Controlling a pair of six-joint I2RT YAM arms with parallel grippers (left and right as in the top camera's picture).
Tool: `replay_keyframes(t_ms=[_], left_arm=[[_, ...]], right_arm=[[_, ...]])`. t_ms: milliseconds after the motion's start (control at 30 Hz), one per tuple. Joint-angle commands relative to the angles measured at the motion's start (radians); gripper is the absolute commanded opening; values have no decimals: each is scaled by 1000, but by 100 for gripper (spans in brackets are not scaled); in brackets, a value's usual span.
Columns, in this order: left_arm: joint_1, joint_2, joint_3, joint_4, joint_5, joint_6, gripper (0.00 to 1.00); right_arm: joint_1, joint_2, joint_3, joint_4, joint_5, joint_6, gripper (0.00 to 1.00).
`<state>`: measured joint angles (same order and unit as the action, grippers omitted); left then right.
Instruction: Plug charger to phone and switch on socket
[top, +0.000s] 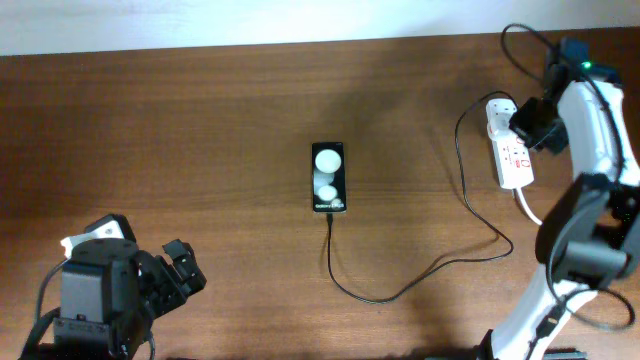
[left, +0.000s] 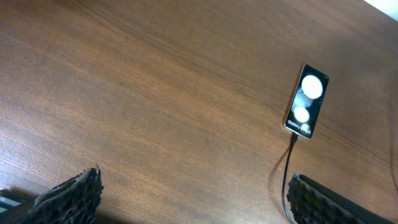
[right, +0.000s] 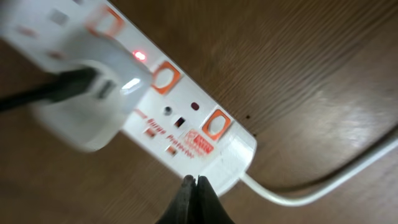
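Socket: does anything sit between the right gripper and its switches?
Nothing visible does. The right gripper, fingers shut, hangs at the cord end of the socket, and the nearest switch lies bare. The adapter is plugged in further along, beside the next switch.

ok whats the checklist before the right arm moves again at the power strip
1. Charger cable meets the phone at its lower end: ok; full seating cannot tell.
2. Adapter plugged into the socket: ok.
3. Red light lit beside the adapter: ok, the socket looks switched on.
4. Right gripper shut at the socket's cord end; whether it touches the socket: cannot tell.
5. Left gripper open, apart from phone and cable: ok.
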<state>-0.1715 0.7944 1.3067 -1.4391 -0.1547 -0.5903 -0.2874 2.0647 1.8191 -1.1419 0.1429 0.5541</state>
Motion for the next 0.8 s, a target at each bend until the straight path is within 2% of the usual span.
replay_keyframes(t_ms=[0, 100, 333, 500, 767], left_arm=[[5, -6, -2, 2, -10, 12, 99], [5, -6, -2, 2, -10, 12, 99], [32, -56, -2, 2, -10, 12, 99], [136, -171, -2, 2, -10, 12, 99], [150, -396, -2, 1, -10, 12, 99]], right_arm=[[0, -158, -1, -8, -23, 11, 4], [16, -249, -1, -18, -63, 0, 4], [190, -393, -1, -22, 3, -26, 4], [303, -453, -1, -22, 73, -26, 4], [385, -517, -1, -23, 128, -26, 4]])
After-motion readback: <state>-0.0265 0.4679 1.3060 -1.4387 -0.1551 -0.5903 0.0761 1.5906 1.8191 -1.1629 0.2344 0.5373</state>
